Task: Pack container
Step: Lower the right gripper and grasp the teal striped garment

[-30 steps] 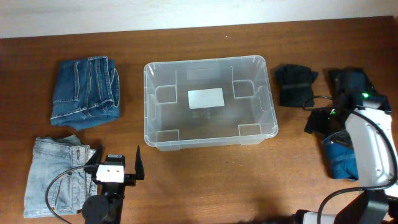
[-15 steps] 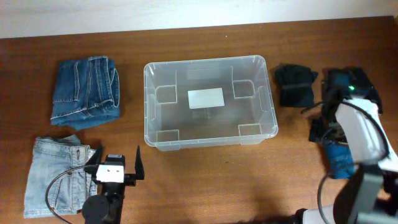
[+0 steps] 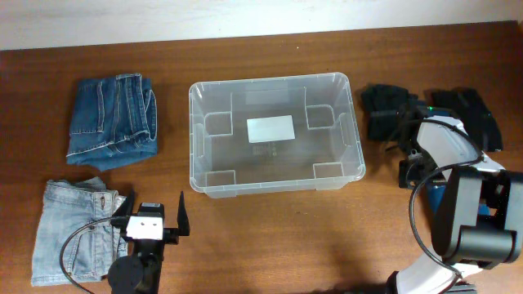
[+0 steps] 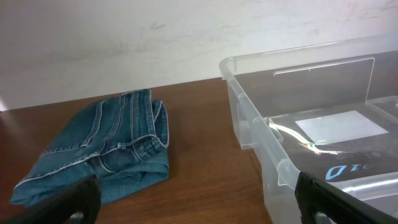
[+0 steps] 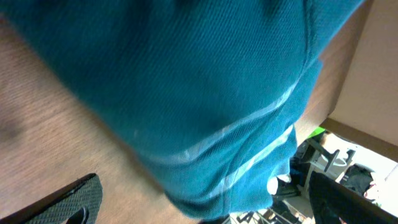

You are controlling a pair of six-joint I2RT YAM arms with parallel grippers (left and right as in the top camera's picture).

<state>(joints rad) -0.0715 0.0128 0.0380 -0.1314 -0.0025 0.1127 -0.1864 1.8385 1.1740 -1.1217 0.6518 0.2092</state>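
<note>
Looking from overhead: the container [image 3: 245, 163], a clear tub with a white label [image 3: 270, 129] on its bottom, stands mid-table [image 3: 270, 245] with nothing inside.
Clothes, overhead: dark blue jeans [image 3: 113, 118] and light blue jeans [image 3: 69, 233] lie folded left of the container; a black garment [image 3: 388, 110] lies just right of it.
Left gripper, overhead: the left gripper [image 3: 155, 206] hovers front-left of the container, jaws wide apart, holding nothing.
Right arm, overhead: the right arm [image 3: 445, 143] bends down over the clothes right of the container.
Left wrist view: container's left wall and the dark jeans left of it; both fingers spread, nothing between them.
Right wrist view: the right gripper [image 5: 211, 208] has its jaws fully apart; a teal garment [image 5: 186, 81] fills the view close under it, not gripped.
Step in hand: probably the reach for the first garment.
Next move: it calls for lowering onto a thick fold, closing firmly, then lifting over the container's right rim.
</note>
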